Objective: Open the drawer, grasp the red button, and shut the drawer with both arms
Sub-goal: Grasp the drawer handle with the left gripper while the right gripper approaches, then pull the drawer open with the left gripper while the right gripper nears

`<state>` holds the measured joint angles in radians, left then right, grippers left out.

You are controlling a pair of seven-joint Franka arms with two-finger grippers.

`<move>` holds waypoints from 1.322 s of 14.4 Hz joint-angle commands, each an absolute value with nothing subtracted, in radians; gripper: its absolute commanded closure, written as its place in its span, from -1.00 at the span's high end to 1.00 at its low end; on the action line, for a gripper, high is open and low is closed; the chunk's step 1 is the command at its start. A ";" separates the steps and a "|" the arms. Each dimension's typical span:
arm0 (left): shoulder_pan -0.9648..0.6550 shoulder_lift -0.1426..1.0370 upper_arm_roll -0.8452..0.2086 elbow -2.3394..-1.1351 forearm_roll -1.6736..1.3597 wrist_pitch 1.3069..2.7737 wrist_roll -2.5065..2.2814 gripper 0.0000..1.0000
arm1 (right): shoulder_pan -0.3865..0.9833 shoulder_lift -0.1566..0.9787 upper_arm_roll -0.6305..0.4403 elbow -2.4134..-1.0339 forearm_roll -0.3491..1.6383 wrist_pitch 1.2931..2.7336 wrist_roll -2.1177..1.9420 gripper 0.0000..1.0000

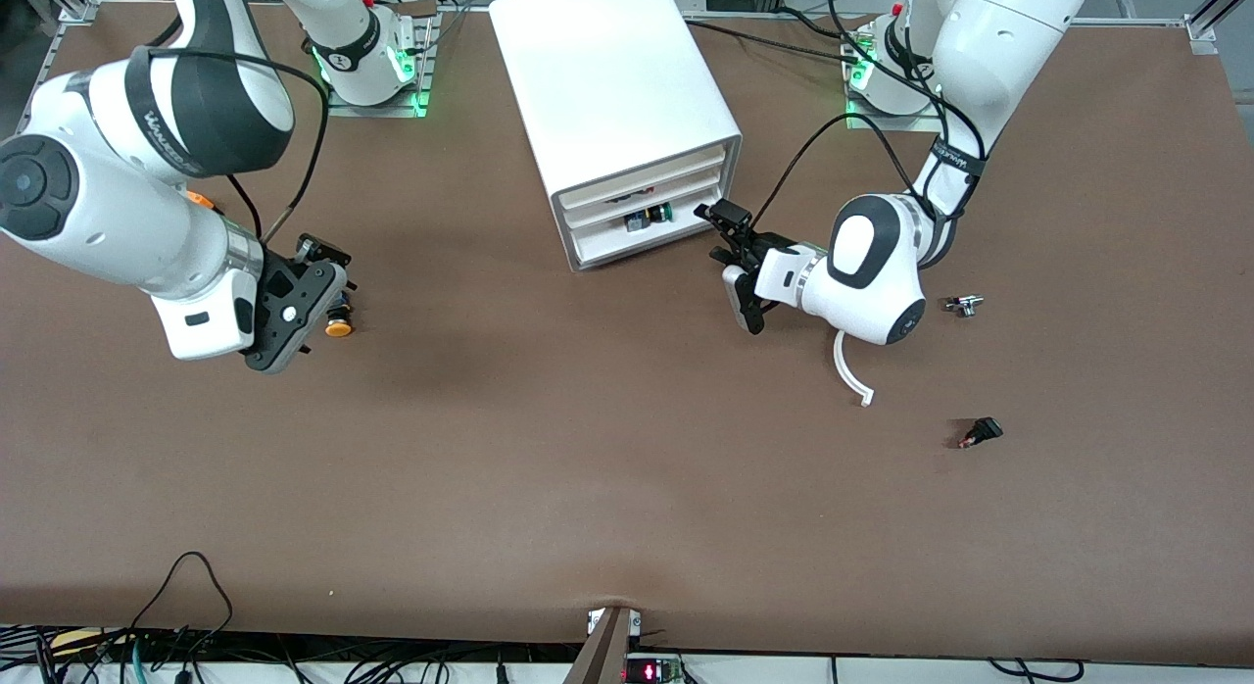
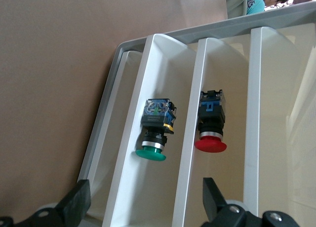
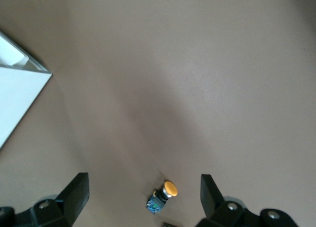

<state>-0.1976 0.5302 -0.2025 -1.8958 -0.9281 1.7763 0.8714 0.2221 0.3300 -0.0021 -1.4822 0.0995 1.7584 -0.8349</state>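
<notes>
Facing the cabinet's (image 1: 612,96) front, the left gripper (image 1: 737,263) hangs just beside the drawers with its fingers (image 2: 74,203) spread wide and nothing between them. The drawer (image 2: 217,64) in the middle holds the button (image 2: 211,123) with the red cap, lying on its side. A green button (image 2: 155,128) lies in the lowest drawer (image 2: 143,89) next to it. The right gripper (image 1: 294,317) waits over the brown bench (image 1: 588,468) toward the right arm's end, fingers (image 3: 74,195) spread wide, above a yellow button (image 3: 163,195).
</notes>
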 commanded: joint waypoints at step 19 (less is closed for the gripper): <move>-0.175 0.419 -0.313 -2.071 -1.006 1.853 0.911 0.06 | 0.485 0.557 0.060 -1.123 -0.057 1.764 -0.957 1.00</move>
